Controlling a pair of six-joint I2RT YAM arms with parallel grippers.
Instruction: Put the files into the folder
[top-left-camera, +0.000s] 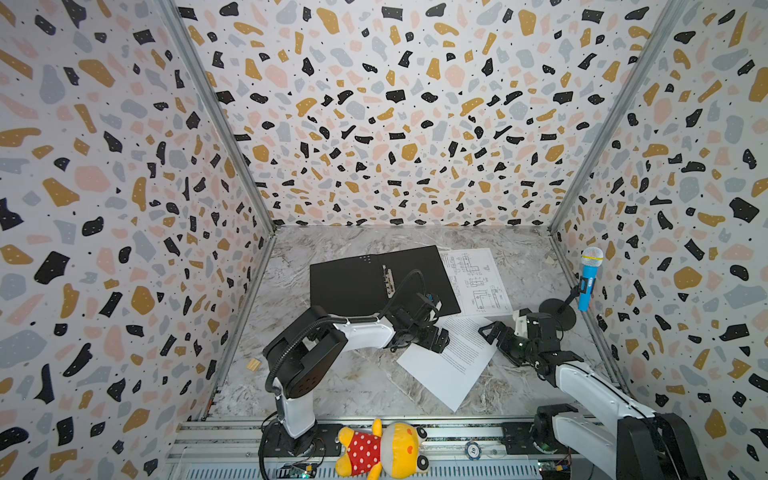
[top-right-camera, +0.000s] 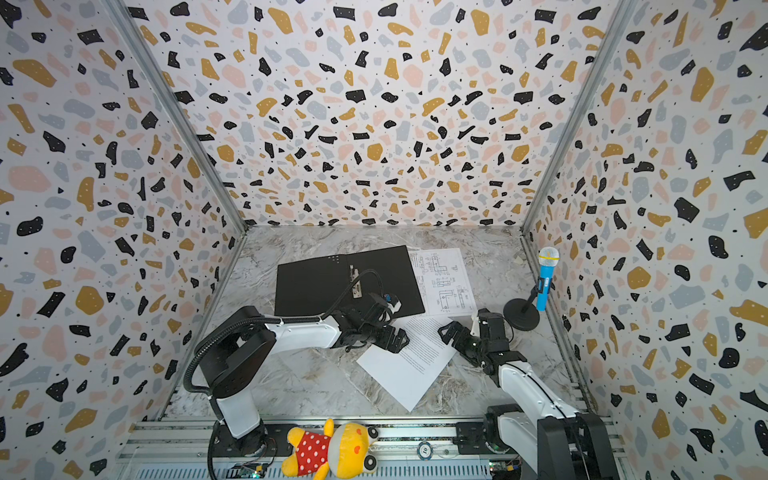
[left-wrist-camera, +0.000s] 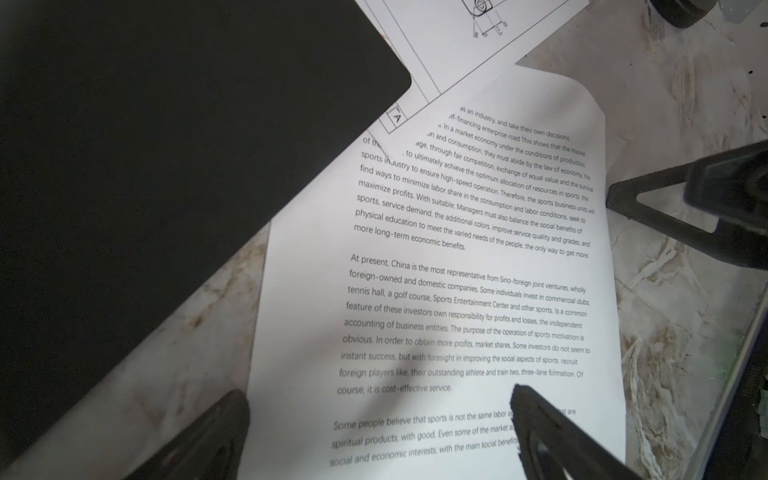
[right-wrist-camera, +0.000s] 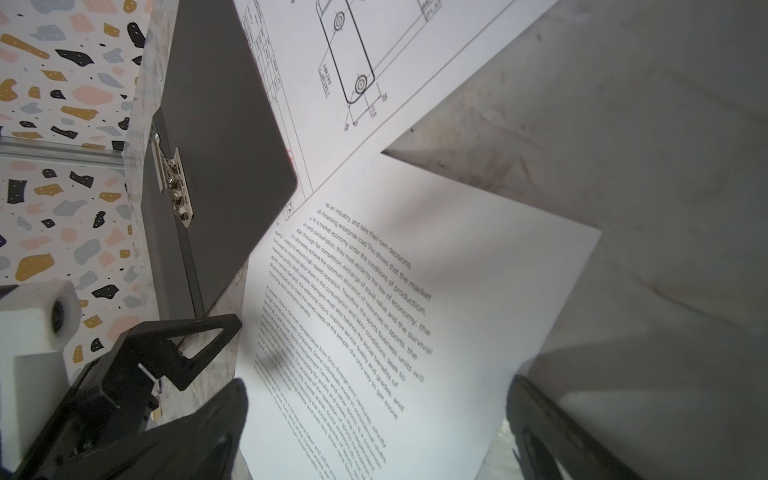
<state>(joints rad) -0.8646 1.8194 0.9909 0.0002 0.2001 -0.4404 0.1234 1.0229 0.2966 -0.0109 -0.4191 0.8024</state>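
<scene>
- Reading the table as a clock, back wall at twelve and the arms' rail at six, the folder lies open and black side up at about eleven. Its metal clip sits on the spine.
- The drawing sheet lies at one o'clock, and the folder's right flap rests on its edge.
- The text sheet lies askew near the centre, running toward five. Its far corner overlaps the drawing sheet; the drawing's corner seems to lie on top.
- The left gripper hangs wide open and empty at the text sheet's nine o'clock edge. The right gripper is as wide and empty at its three o'clock edge. I cannot tell whether either touches the paper.
- The sheets look light, limp and easily creased, and lie flat on a smooth top. I would pinch an edge or corner; the text sheet's far corner looks slightly lifted.
- The folder looks stiff and should stay put.
- The left forearm and its cable cross the folder's near flap, right over the landing place.
- The microphone on its stand stands close behind the right gripper at three o'clock.
- The plush toy at six and the wooden block at eight lie well clear.
</scene>
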